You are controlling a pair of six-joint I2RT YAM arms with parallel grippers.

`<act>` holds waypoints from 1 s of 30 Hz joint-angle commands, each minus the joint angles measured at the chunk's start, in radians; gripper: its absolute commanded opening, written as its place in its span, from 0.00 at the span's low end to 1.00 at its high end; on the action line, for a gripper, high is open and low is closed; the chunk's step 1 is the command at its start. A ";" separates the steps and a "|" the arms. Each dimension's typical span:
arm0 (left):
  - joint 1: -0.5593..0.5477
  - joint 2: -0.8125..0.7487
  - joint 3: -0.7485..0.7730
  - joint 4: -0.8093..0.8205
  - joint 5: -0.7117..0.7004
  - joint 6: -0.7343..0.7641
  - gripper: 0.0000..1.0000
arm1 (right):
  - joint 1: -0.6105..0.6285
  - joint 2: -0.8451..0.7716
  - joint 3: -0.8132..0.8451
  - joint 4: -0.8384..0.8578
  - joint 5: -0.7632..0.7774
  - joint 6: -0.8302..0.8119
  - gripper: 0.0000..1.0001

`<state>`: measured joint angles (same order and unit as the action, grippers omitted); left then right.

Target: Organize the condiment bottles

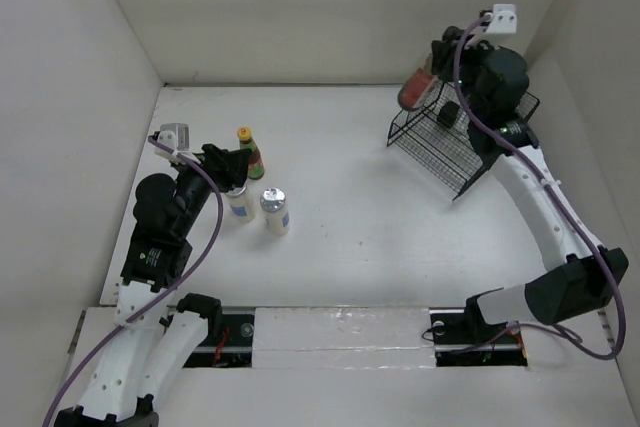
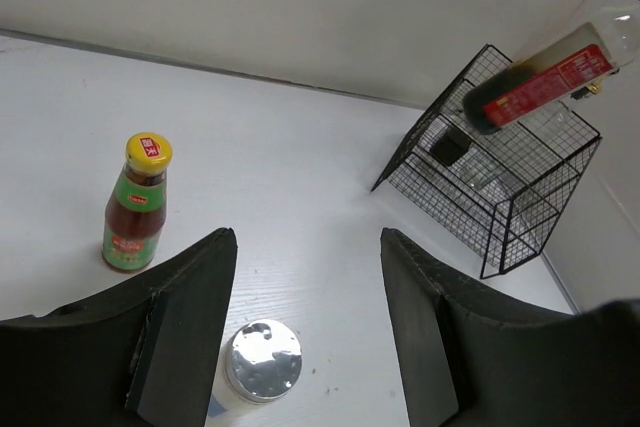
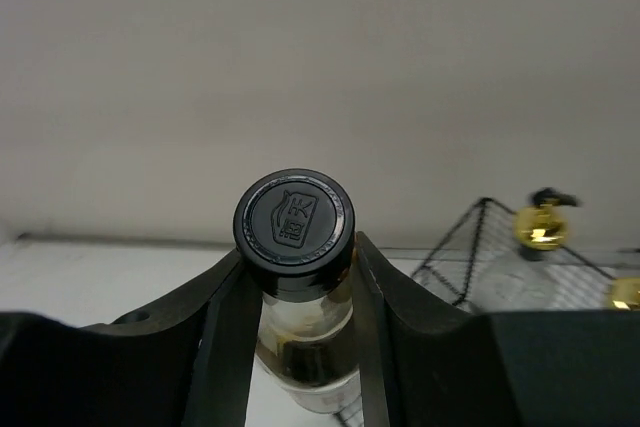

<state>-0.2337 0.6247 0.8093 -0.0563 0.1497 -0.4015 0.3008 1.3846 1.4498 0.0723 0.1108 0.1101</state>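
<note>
Right wrist view: our right gripper (image 3: 297, 257) pinches the black-capped bottle (image 3: 293, 219) just under its cap, tilted above the wire basket (image 1: 455, 147) at the far right of the table (image 1: 350, 187), where gold pourers (image 3: 545, 229) show. We judge basket-loading in hand; next, it needs lowering upright into free space. Our left gripper (image 2: 306, 247) hangs spread over a short white bottle (image 2: 262, 362).

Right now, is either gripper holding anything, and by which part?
The right gripper grips the black-capped red-labelled bottle by its neck, just under the cap. The left gripper is open and holds nothing.
</note>
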 commanded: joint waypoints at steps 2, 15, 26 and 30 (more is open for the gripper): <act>0.005 -0.011 0.010 0.055 0.021 -0.003 0.56 | -0.078 0.014 0.078 0.096 0.046 0.019 0.20; 0.005 -0.002 0.001 0.055 0.021 -0.013 0.56 | -0.221 0.109 0.142 0.132 0.101 -0.012 0.19; 0.005 0.009 0.001 0.055 0.021 -0.013 0.56 | -0.221 0.129 0.182 0.187 0.130 -0.012 0.18; 0.005 0.009 0.001 0.055 0.021 -0.013 0.56 | -0.221 0.159 0.182 0.234 0.174 -0.021 0.18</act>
<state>-0.2337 0.6384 0.8093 -0.0490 0.1566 -0.4088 0.0849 1.5524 1.5482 0.0761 0.2363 0.0917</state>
